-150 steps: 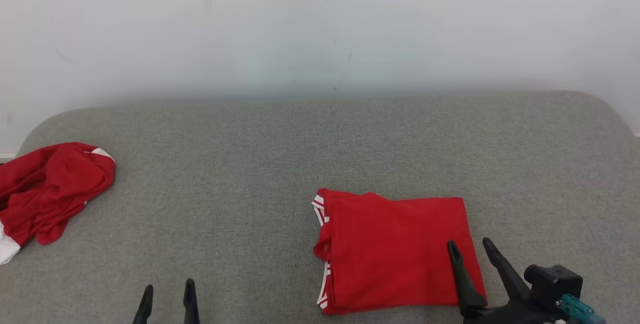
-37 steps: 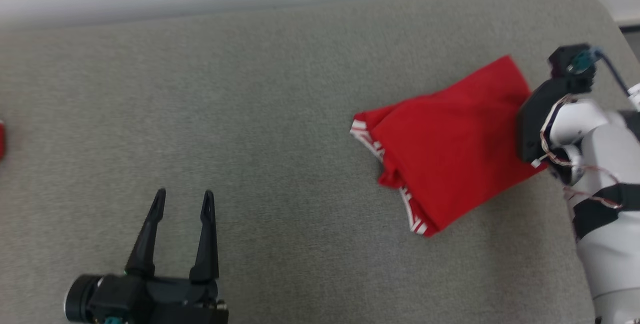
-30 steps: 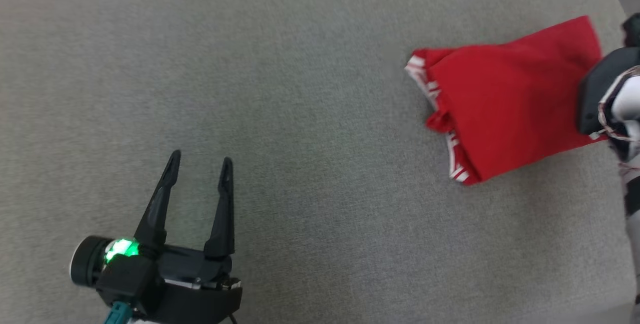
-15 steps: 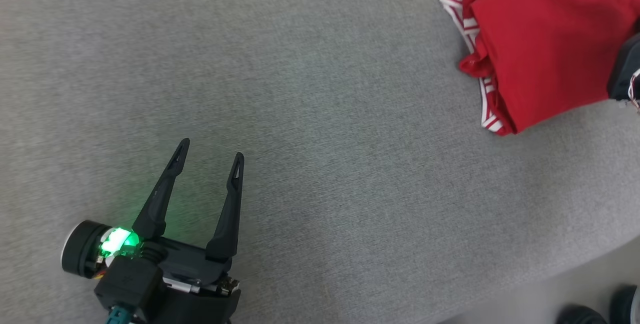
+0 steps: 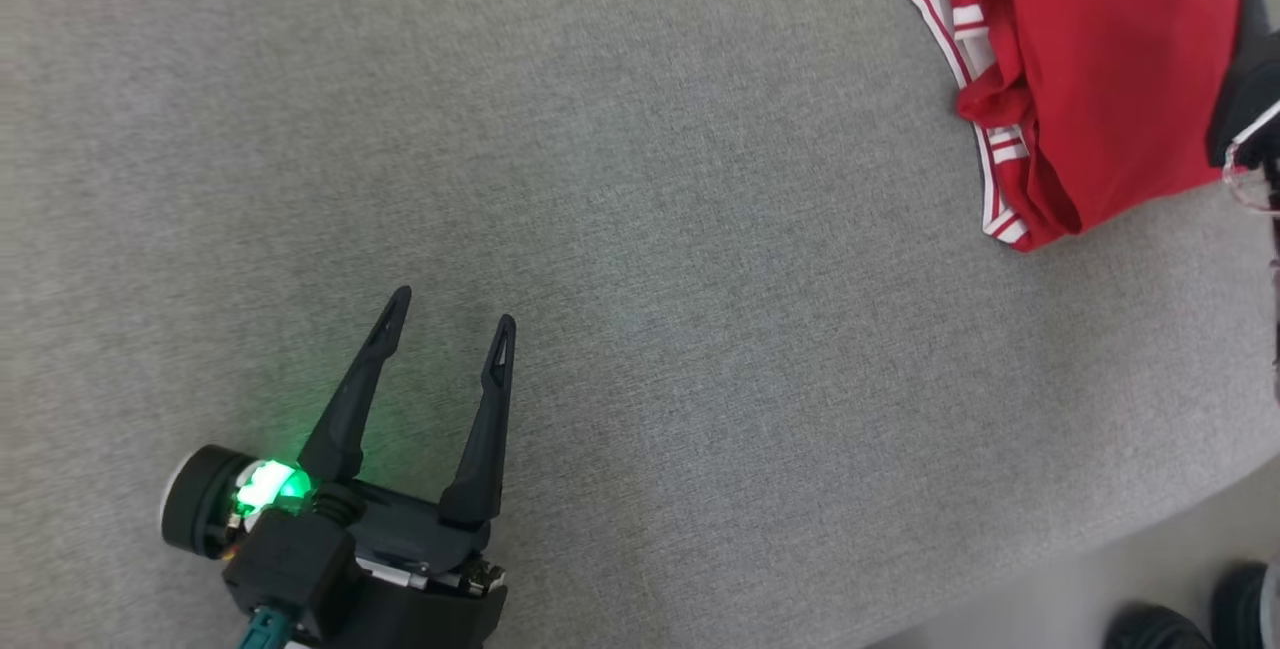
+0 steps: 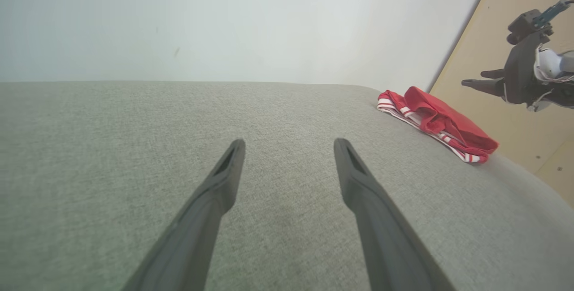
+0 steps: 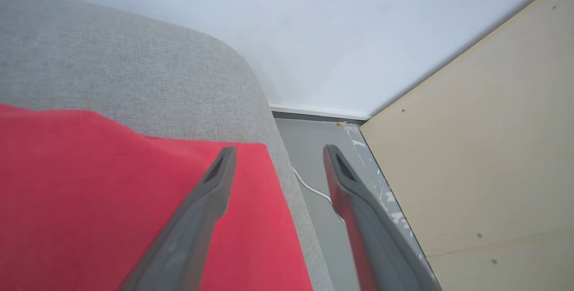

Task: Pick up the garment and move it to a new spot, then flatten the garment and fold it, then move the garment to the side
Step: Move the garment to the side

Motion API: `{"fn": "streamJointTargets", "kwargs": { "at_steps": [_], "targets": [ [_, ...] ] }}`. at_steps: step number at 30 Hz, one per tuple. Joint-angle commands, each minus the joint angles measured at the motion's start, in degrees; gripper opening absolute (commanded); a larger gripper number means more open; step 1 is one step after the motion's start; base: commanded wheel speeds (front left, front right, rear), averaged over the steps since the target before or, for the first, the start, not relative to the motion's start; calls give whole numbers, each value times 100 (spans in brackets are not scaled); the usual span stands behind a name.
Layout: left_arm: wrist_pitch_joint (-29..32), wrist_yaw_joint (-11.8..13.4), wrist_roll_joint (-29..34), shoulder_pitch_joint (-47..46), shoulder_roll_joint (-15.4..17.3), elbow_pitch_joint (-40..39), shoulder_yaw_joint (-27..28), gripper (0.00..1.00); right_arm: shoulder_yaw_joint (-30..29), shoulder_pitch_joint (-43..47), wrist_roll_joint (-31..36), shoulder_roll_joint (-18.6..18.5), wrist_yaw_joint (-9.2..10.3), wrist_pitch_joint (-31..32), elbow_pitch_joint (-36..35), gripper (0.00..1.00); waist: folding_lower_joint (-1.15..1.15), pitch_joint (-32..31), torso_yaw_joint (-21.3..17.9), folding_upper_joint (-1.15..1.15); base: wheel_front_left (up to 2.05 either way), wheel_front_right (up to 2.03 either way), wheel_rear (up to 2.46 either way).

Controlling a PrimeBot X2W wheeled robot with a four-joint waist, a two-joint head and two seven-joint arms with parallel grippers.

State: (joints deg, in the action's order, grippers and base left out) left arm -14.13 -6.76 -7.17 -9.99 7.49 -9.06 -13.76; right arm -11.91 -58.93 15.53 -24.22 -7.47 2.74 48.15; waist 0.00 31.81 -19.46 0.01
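I have the folded garment lying at the far right end of the table, close to its rounded corner. It is smooth red knit, roughly rectangular, with red-and-white striped ribbed trim bunched along its left edge. The table is covered in coarse grey woven fabric with a soft, rolled edge.

The left end effector hovers over bare cover well apart from the garment, its two tapered matte black fingers spread wide with nothing between them; a green light glows at its wrist.

The right wrist view gives me what the head view cuts off: the right end effector is spread wide and grips nothing, one finger over the garment's corner, the other over grey floor with a thin white cable and a pale wooden panel. The left wrist view shows it raised clear of the cloth.
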Motion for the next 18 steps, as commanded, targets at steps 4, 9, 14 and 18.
{"fn": "streamJointTargets", "kwargs": {
  "at_steps": [4,9,14,18],
  "targets": [
    [-86,77,-94,113,-90,204,10,100,169,142,-364,124,-3,-456,225,100,0,-594,422,-1,0,0,0],
    [-110,241,-96,357,-185,520,117,100,798,613,-943,525,-2,-910,341,100,0,-1227,659,-1,0,0,0],
    [-104,383,-138,595,-276,634,258,100,1325,1121,-1571,614,-2,-1265,127,100,0,-1726,857,-1,0,0,0],
    [-105,481,-214,865,-339,797,443,100,1700,1816,-2088,642,-2,-1463,-384,100,0,-2212,1087,-1,0,0,0]
  ]
}}
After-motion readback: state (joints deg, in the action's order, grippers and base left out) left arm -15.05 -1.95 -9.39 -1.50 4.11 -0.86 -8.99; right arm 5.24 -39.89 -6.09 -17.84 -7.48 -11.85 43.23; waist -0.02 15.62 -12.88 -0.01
